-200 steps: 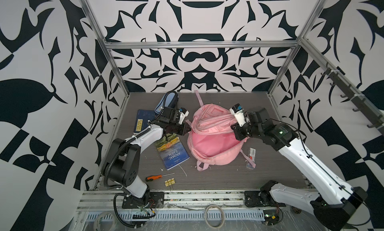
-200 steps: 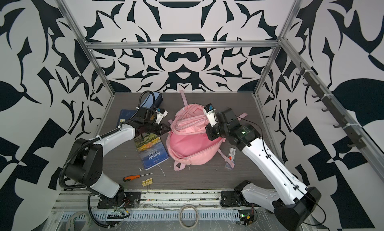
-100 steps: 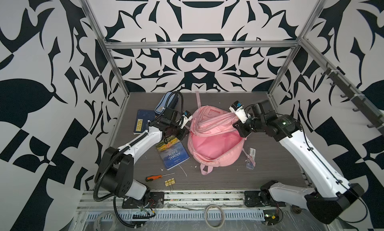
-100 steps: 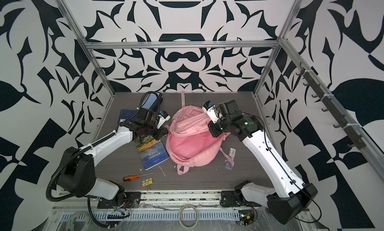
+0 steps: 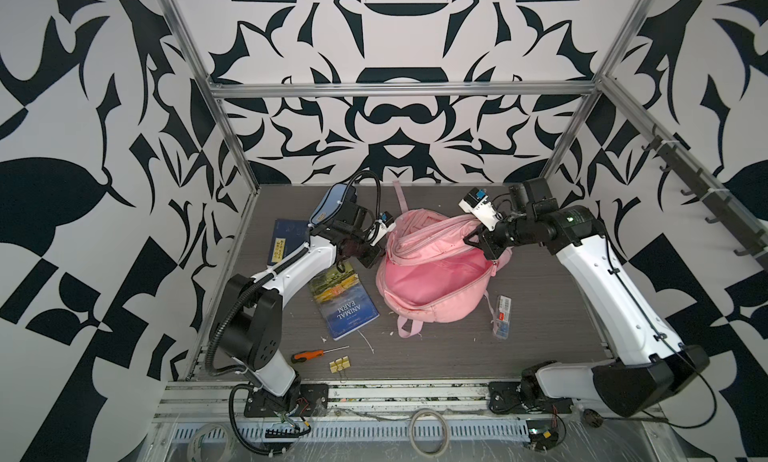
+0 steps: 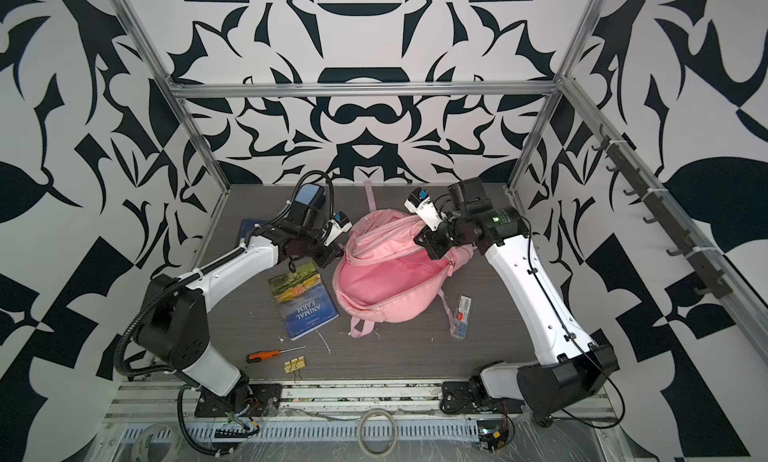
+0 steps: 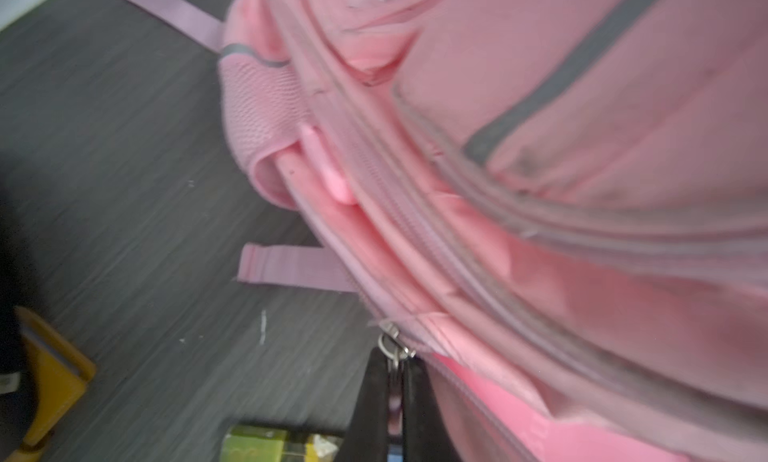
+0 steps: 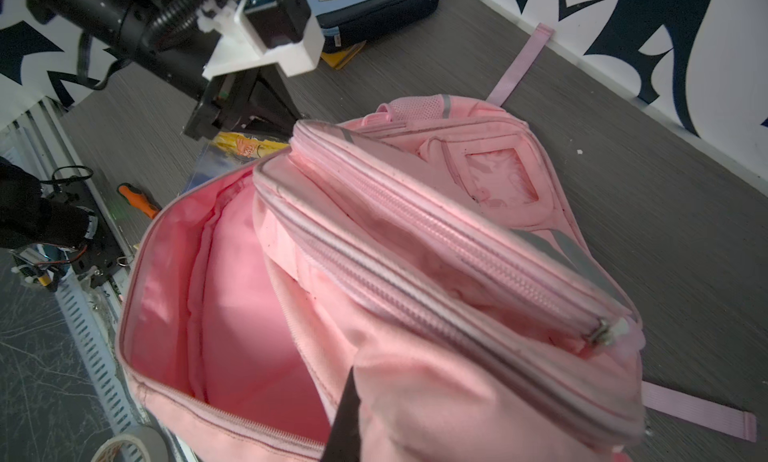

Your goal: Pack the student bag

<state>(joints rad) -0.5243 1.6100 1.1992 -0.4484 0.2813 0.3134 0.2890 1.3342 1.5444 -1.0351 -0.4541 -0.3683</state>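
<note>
You have the left tool [image 7: 392,358] pinched tight on a zip pull [image 7: 390,342] at the left edge of the student bag [image 5: 432,310]. The bag lies mid-bench [image 5: 548,327], just right of a book [image 5: 343,299], with its main pocket gaping. Your right tool [image 5: 478,241] is clamped on the front flap, holding it lifted.

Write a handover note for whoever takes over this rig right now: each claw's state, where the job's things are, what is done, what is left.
Left claw: shut on the zip pull of the student bag.
Right claw: shut on the bag's upper flap, holding it up.
Done: main compartment unzipped and gaping; nothing visible inside.
Left: Animal Farm book, blue pencil case, dark notebook and clear box lie on the table beside it, unpacked.
</note>
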